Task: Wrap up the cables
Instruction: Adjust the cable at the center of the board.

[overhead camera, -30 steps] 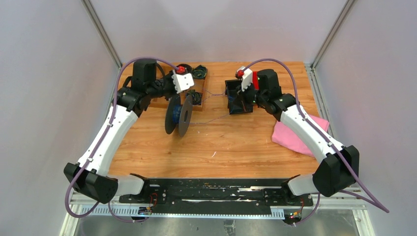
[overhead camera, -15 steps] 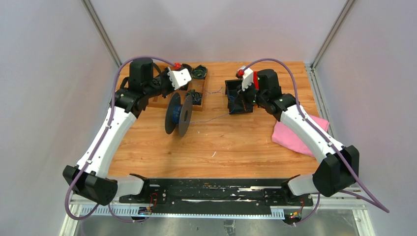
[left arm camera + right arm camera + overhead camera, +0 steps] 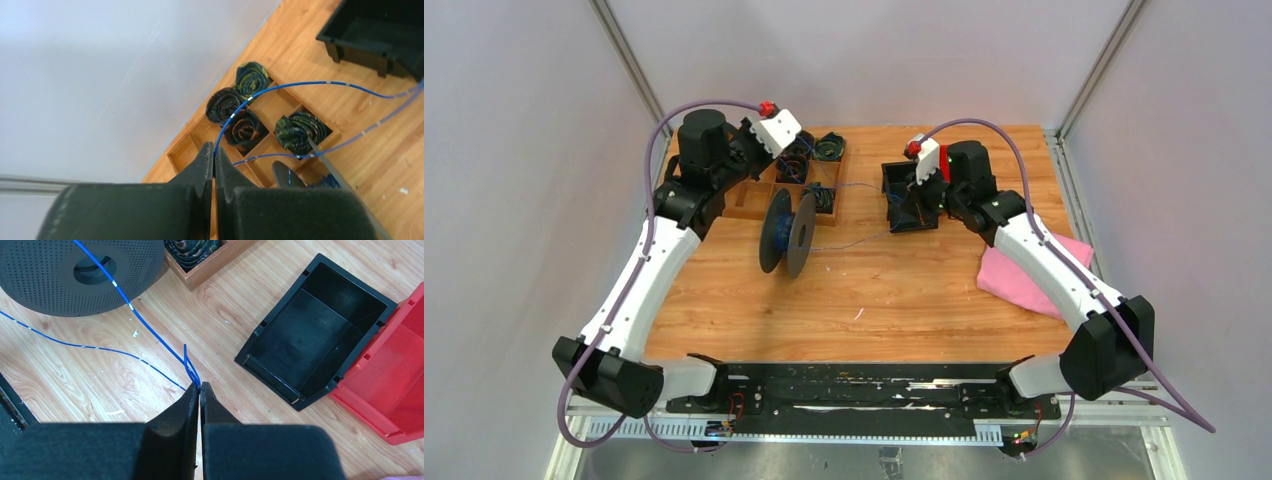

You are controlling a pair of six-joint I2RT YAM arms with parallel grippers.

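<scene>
the left gripper (image 3: 214, 154) is pinched closed on the thin blue cable (image 3: 300, 84), which arcs from its tips over the wooden tray (image 3: 181, 151) of dark coiled bundles (image 3: 243, 127) below. the right gripper (image 3: 199, 388) is clamped on the cable too, two strands running ahead across the scuffed wood-grain table (image 3: 220, 305) toward the perforated grey spool (image 3: 50, 280), a black bin (image 3: 320, 340) and red bin (image 3: 395, 385) to its right. pale walls (image 3: 874, 60) enclose the table beyond both.
</scene>
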